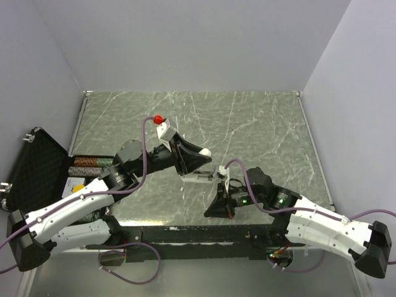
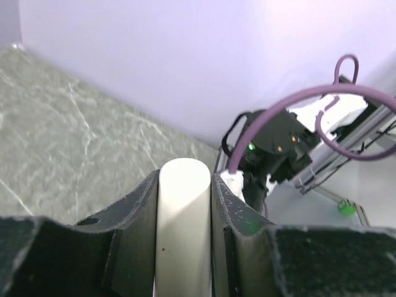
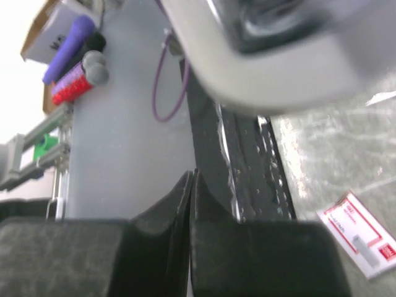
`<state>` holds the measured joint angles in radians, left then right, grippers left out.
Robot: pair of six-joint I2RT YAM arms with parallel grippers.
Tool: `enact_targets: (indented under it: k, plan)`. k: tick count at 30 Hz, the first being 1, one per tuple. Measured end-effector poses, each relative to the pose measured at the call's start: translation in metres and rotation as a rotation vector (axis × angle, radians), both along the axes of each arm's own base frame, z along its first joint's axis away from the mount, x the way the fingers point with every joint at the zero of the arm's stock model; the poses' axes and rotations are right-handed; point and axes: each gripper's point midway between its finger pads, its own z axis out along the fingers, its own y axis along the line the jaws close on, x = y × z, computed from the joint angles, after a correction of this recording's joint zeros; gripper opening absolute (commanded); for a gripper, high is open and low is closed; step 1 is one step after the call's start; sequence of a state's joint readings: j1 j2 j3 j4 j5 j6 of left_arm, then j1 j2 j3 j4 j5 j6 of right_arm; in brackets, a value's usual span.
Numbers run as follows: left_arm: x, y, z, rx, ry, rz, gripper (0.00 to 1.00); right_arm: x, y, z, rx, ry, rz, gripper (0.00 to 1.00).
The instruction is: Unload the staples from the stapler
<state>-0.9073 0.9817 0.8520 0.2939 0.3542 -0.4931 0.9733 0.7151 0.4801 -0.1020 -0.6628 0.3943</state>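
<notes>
My left gripper [image 1: 197, 158] is shut on a white stapler [image 1: 200, 177] and holds it raised above the middle of the marble table [image 1: 260, 124]. In the left wrist view the stapler's rounded white end [image 2: 182, 235] sits clamped between both fingers of the left gripper [image 2: 184, 179]. My right gripper [image 1: 215, 209] is low by the table's near edge, below and right of the stapler. Its jaws are pressed together in the right wrist view [image 3: 192, 180], with nothing seen between them. The stapler's blurred underside [image 3: 278, 55] hangs above it. No staples strip shows in any view.
A small red-and-white cardboard box [image 3: 360, 234] lies on the table near the right gripper. An open black case [image 1: 37, 168] with rolls and small items stands off the table's left side. The black front rail [image 1: 185, 234] runs along the near edge.
</notes>
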Motion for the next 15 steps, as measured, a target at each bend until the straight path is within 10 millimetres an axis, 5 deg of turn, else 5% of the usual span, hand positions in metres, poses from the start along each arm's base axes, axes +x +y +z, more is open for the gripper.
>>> enact_targets:
  k: [15]
  plan:
    - [0.02,-0.008,-0.008,-0.005,0.006,0.059,0.01,0.006,0.004,0.011,0.016,-0.032,-0.028,0.0]
